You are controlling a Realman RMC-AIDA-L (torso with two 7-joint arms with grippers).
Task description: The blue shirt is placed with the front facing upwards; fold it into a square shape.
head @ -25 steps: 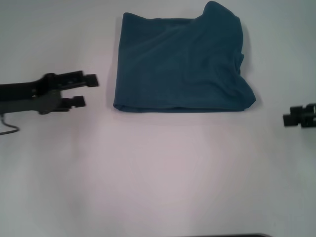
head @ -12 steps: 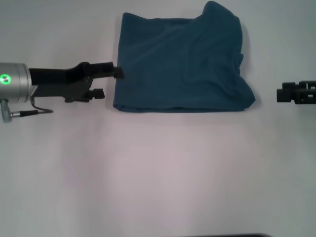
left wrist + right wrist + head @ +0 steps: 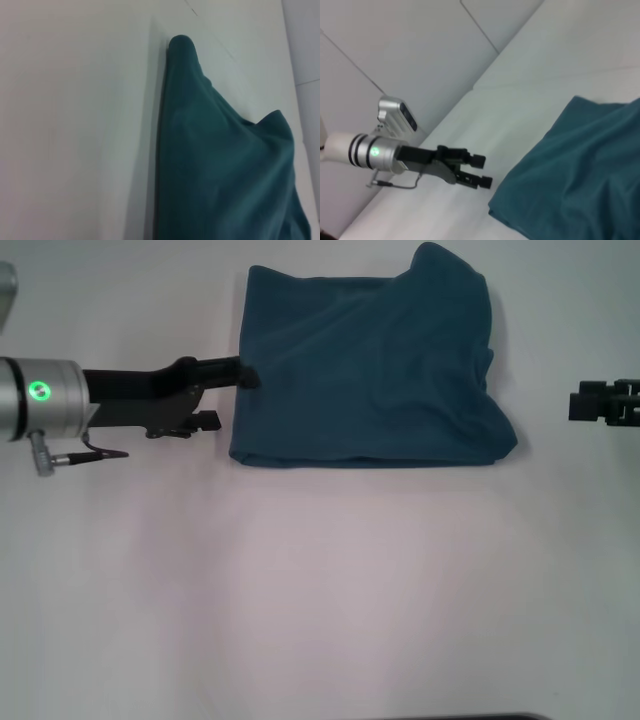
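The blue shirt (image 3: 370, 370) lies folded into a rough rectangle at the far middle of the white table, with one bulging corner at its far right. No lettering or collar shows. My left gripper (image 3: 228, 397) is open at the shirt's left edge, its far finger touching or overlapping the cloth and its near finger just short of it. The right wrist view shows that gripper (image 3: 482, 171) open beside the shirt (image 3: 580, 170). The left wrist view shows only the shirt (image 3: 220, 170) on the table. My right gripper (image 3: 600, 402) hovers off to the shirt's right, apart from it.
The white table (image 3: 320, 580) stretches wide and bare in front of the shirt. A thin dark strip (image 3: 460, 717) shows at the near edge. Pale wall panels (image 3: 420, 45) stand behind the table's left side.
My left arm has reached right and slightly farther back, from well clear of the shirt to its left edge. My right gripper has drifted a little farther back.
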